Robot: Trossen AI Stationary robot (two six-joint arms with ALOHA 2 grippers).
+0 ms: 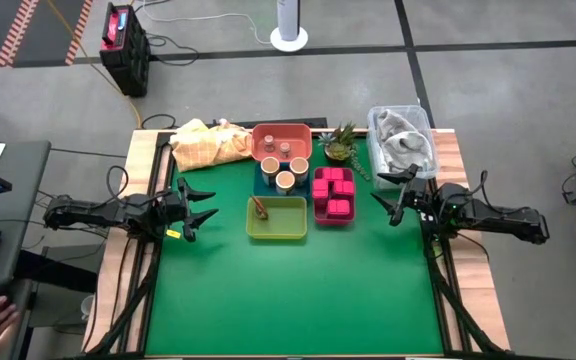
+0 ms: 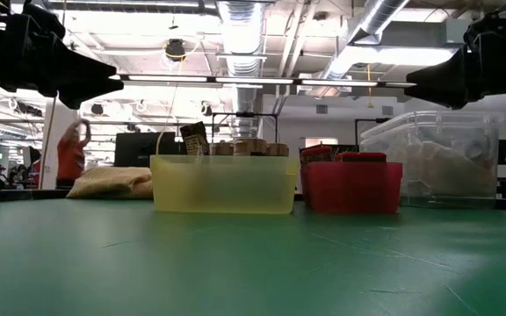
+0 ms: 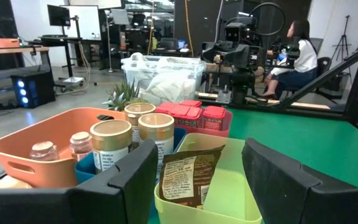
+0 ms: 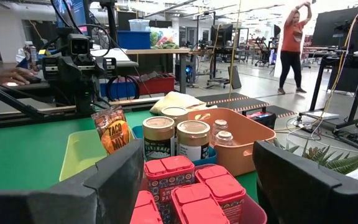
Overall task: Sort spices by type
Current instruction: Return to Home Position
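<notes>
High view showed my left gripper (image 1: pixel 196 210) and right gripper (image 1: pixel 396 195) hanging clear on either side of the bins, fingers apart and empty. I judged that was because the sorting looked done. The spices sat by type: pink boxes (image 1: pixel 333 190) in the red tray (image 1: pixel 334 218), tan-topped jars (image 1: pixel 285 172) in the blue bin (image 3: pixel 84 168), tiny jars (image 1: pixel 277 149) in the orange bin (image 1: pixel 268 131), and a brown packet (image 1: pixel 259 206) in the yellow bin (image 1: pixel 278 232).
</notes>
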